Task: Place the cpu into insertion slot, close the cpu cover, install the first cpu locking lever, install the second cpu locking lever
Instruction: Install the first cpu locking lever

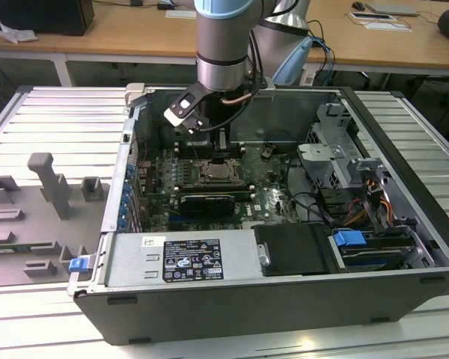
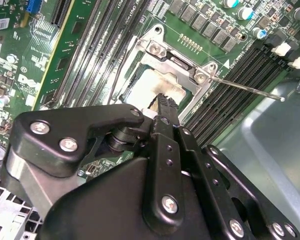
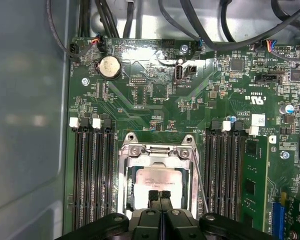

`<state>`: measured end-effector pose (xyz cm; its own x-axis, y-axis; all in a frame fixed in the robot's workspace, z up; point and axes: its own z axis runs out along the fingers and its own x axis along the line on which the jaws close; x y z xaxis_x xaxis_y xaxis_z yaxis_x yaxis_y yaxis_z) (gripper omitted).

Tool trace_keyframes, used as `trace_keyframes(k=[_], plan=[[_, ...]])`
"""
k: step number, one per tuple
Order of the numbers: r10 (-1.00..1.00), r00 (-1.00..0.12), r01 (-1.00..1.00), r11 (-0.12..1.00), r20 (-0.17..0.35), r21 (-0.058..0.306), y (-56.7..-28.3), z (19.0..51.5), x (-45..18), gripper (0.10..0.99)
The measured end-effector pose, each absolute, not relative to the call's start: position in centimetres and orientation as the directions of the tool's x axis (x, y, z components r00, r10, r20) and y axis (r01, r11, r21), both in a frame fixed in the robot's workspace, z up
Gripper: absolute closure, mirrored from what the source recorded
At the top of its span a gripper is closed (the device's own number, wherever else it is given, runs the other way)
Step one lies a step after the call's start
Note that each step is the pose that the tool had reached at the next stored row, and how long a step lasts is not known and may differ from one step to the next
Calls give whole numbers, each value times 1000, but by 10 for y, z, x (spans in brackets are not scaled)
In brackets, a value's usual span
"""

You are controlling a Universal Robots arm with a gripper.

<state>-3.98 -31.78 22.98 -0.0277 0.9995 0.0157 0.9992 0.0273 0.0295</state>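
Two fingertips of the gripper are pressed together with nothing between them, directly over the cpu. That cpu lies flat inside the cut-out of the lowered cpu cover, between banks of memory slots. One thin locking lever angles out over the slots.

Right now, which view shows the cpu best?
The first wrist view: it looks straight down on the cpu, most of its top visible. The second wrist view shows it slanted, partly behind the gripper; the exterior view shows it far off.
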Motion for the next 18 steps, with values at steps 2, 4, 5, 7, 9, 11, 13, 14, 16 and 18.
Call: trace_keyframes(k=[2, 4, 5, 7, 9, 11, 13, 14, 16, 18], plan=[[999, -28, 999, 27, 16, 30, -318, 231, -40, 980], [999, -28, 999, 27, 16, 30, -318, 232, -40, 980], [999, -28, 999, 27, 16, 29, -318, 232, -40, 980], [999, -28, 999, 27, 16, 29, -318, 232, -40, 980], [999, -28, 999, 27, 16, 29, -318, 232, -40, 980], [999, -28, 999, 27, 16, 30, -318, 234, -40, 980], [999, -28, 999, 27, 16, 30, -318, 234, -40, 980], [999, -28, 999, 27, 16, 29, -318, 235, -40, 980], [999, -28, 999, 27, 16, 30, -318, 235, -40, 980], [999, -28, 999, 27, 16, 29, -318, 236, -40, 980]])
